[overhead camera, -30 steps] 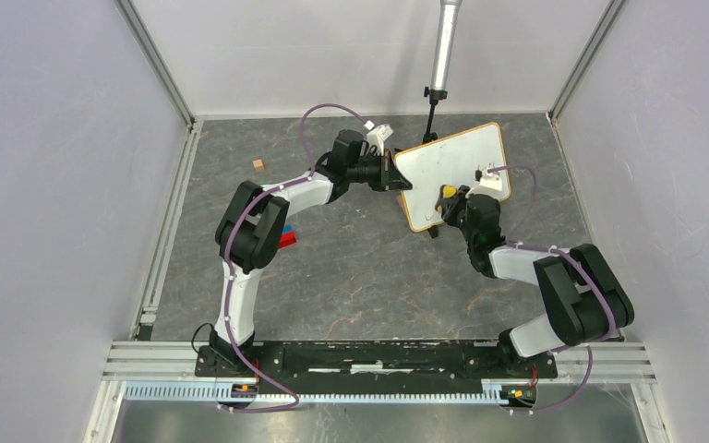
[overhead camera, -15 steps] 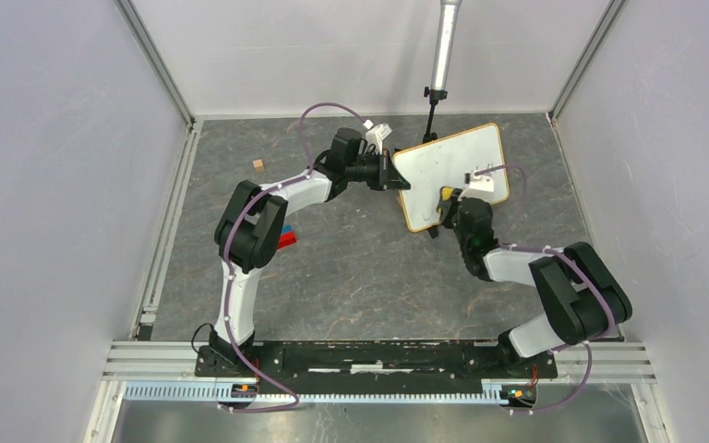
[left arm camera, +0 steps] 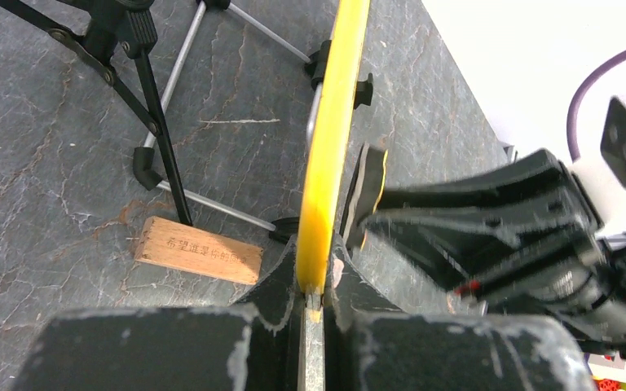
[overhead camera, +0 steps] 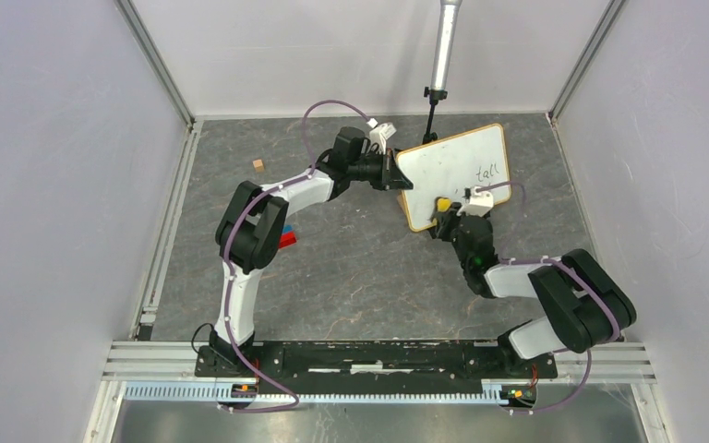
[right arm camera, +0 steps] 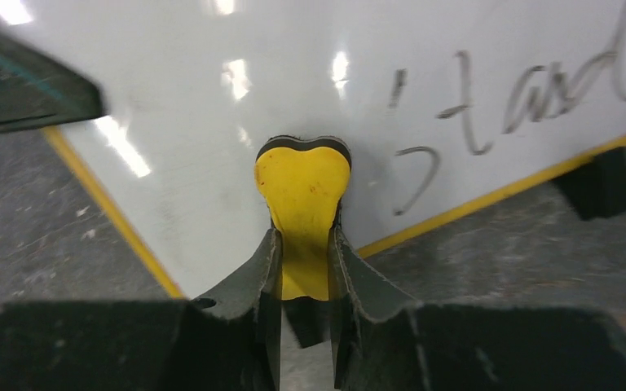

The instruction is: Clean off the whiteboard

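The whiteboard (overhead camera: 452, 171) stands tilted at the back right, wood-framed, with dark handwriting (overhead camera: 487, 172) near its right side. My left gripper (overhead camera: 397, 175) is shut on the board's left edge; in the left wrist view the yellowish frame (left arm camera: 334, 122) runs edge-on out of the jaws. My right gripper (overhead camera: 443, 212) is shut on a yellow heart-shaped eraser (overhead camera: 442, 204) at the board's lower left. In the right wrist view the eraser (right arm camera: 303, 195) rests against the white surface (right arm camera: 212, 122), left of the writing (right arm camera: 530, 98).
A tripod pole (overhead camera: 444, 51) stands behind the board, its legs (left arm camera: 155, 122) next to a wooden block (left arm camera: 198, 249). A small wooden cube (overhead camera: 258, 164) lies at the back left. Red and blue blocks (overhead camera: 287, 238) lie by the left arm. Walls enclose the table.
My right gripper has slid the eraser a little way down the board, uncovering the handwriting on the right side. The left gripper still holds the board's edge.
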Controlling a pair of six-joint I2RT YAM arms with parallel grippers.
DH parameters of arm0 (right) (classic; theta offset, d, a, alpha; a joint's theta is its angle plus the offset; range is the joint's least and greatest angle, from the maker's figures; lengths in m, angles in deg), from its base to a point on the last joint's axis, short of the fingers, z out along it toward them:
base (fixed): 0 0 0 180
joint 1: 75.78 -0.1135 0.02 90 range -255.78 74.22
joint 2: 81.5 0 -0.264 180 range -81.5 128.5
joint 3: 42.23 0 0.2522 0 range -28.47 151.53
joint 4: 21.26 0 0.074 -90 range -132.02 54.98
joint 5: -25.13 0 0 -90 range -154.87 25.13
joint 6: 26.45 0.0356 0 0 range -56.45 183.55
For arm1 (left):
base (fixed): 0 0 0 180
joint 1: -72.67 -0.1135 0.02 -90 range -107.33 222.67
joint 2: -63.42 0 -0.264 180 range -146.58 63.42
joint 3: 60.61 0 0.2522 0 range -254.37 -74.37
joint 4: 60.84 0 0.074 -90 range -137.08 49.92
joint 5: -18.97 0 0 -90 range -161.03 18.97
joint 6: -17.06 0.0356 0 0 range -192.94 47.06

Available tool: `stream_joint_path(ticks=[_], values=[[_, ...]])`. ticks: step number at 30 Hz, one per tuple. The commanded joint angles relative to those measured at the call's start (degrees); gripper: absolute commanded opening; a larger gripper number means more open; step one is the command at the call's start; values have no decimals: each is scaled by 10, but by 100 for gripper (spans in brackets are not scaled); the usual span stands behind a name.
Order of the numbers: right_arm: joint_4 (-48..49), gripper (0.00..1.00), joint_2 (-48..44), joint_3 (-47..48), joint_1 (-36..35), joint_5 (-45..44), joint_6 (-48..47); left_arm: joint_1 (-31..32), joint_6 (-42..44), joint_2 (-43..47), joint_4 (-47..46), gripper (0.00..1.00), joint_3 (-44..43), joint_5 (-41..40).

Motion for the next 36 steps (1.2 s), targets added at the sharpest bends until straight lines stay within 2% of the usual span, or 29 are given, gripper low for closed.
stream_joint_path(ticks=[1, 5, 8, 11, 16, 20, 24, 28, 32, 36], values=[[-28, 18, -13, -16, 52, 20, -11, 3, 83, -23, 87, 2, 5, -60], [-6, 17, 18, 5, 38, 77, -20, 4, 78, -24, 82, 2, 6, -57], [-23, 18, 40, 46, -7, 66, -42, 4, 76, -26, 81, 2, 4, -55], [11, 19, 36, 45, -25, 68, -58, 3, 77, -25, 81, 2, 6, -55], [32, 21, 22, 46, -20, 26, -90, 4, 69, -30, 79, 2, 5, -51], [61, 20, 29, 51, 0, 39, -98, 3, 65, -33, 88, 4, -2, -58], [98, 20, 32, 47, 4, 86, -99, 3, 63, -28, 89, 24, 2, -76], [122, 24, 23, 41, 3, 92, -110, 4, 30, -16, 33, 44, 32, -71], [80, 28, 35, 62, 4, 88, -106, 6, -2, -6, -18, 56, 63, -72], [44, 41, 23, 55, 5, 66, -104, 9, -32, 2, -73, 61, 94, -72]])
